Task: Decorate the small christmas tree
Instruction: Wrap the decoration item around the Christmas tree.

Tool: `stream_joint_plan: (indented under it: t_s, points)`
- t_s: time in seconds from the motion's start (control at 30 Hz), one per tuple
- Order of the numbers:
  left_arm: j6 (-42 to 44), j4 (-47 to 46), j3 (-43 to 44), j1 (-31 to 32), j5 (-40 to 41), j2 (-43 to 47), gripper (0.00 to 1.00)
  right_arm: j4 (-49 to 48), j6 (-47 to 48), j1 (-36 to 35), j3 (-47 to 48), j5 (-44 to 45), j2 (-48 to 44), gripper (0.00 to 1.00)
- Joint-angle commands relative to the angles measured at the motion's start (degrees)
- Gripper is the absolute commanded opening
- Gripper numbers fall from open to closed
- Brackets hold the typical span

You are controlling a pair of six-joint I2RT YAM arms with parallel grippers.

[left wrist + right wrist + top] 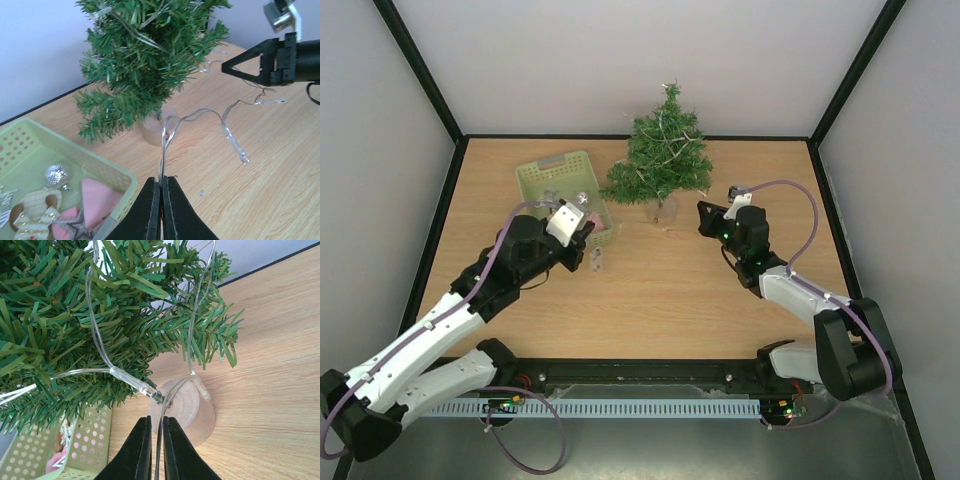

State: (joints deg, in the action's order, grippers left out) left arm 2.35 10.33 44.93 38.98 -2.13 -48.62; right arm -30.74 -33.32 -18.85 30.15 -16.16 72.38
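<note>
Small christmas tree (665, 155), tabletop's far edge: we found left gripper (161, 182) and right gripper (156, 425) pinching its light string (235, 145); we advised slack.

table (650, 310): matt wood | basket (555, 160): perforated plastic | light string (235, 145): clear glossy plastic

- You see a light wooden tabletop (650, 310), evenly lit.
- Plain pale walls (640, 60) enclose it on three sides.
- Black strips (420, 70) mark the corners.
</note>
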Motion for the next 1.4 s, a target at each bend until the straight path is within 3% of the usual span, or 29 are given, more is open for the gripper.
stream_joint_plan:
  t_s: [0.0,0.27,0.37,0.57,0.8,0.9,1.13,1.37]
  points:
    - [0.2,1.2,1.8,-1.8,1.5,-0.2,0.02,-1.2,1.6,-0.2,0.1,-1.1,-0.3,0.09]
    - [0.4,0.8,3.2,-4.3,2.3,-3.4,0.02,4.3,2.2,-0.2,-1.5,-0.2,-5.3,0.32]
    - [1.2,1.1,4.3,-4.9,3.4,-4.8,0.02,5.3,2.0,-0.2,-2.9,0.9,-8.3,0.35]
    - [2.3,1.6,7.2,-6.2,4.9,-6.5,0.02,5.5,0.7,-0.2,-5.2,2.0,-12.3,0.36]
    - [3.4,2.3,12.4,-8.8,5.5,-8.6,0.02,-0.9,-2.7,-0.3,-9.8,-2.1,-10.9,0.35]
    - [3.8,2.4,14.9,-10.7,4.5,-10.0,0.02,-6.9,-2.3,-2.3,-11.4,-3.7,-9.1,0.34]
    - [5.3,-0.5,19.7,-15.3,2.4,-15.3,0.02,-8.5,1.4,-8.3,-10.3,0.5,-9.3,0.34]
    - [5.0,-4.1,23.8,-19.4,-0.5,-20.5,0.02,-14.4,-16.5,-9.3,-10.0,9.2,-1.7,0.38]
